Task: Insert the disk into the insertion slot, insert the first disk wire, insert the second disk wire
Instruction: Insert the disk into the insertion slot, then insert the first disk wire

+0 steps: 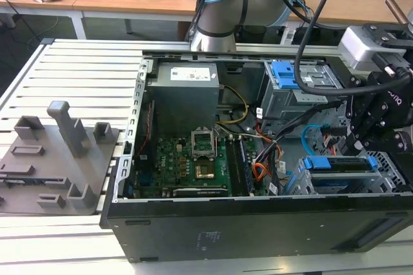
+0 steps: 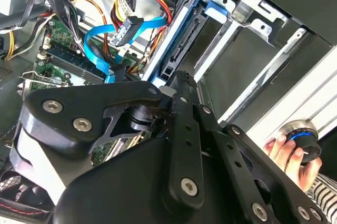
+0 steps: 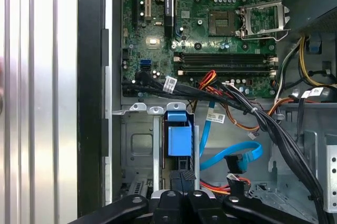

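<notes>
One disk (image 3: pixel 179 139) (blue-framed) sits inside the insertion slot (image 3: pixel 138 145), with closed fingers (image 2: pixel 182 98) near its end

Open computer case (image 1: pixel 258 223) lies on a slatted table (image 1: pixel 84 68), with the black gripper (image 1: pixel 364 134) just above the blue-framed disk (image 1: pixel 339 164), which sits in the grey slot (image 1: pixel 387 178) at the exterior view's right.

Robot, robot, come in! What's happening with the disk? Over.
Gripper low over the drive bay. Disk in the insertion slot. Blue cable loose alongside.
</notes>
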Robot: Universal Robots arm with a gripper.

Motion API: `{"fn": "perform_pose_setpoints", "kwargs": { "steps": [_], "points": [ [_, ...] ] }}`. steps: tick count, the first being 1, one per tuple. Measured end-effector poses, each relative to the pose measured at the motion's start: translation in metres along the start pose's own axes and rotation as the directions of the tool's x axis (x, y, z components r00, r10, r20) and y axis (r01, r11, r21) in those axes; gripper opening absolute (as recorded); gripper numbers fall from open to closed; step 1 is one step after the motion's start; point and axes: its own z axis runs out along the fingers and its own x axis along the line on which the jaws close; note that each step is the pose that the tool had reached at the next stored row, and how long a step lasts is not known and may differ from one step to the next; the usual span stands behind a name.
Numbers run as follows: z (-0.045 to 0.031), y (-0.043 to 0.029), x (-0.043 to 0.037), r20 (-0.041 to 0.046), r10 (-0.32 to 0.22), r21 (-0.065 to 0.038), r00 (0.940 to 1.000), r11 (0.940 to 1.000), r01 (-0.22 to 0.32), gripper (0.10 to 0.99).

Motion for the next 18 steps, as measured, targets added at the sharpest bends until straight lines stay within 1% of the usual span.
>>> {"fn": "perform_pose_setpoints", "kwargs": {
  "steps": [14,17,18],
  "points": [
    [0.0000,-0.0008,0.0000,0.0001,0.000,0.000,1.0000,1.0000,0.000,0.114],
    [0.0000,-0.0009,0.0000,0.0001,0.000,0.000,1.0000,1.0000,0.000,0.302],
    [0.0000,-0.0009,0.0000,0.0001,0.000,0.000,1.0000,1.0000,0.000,0.302]
  ]
}}
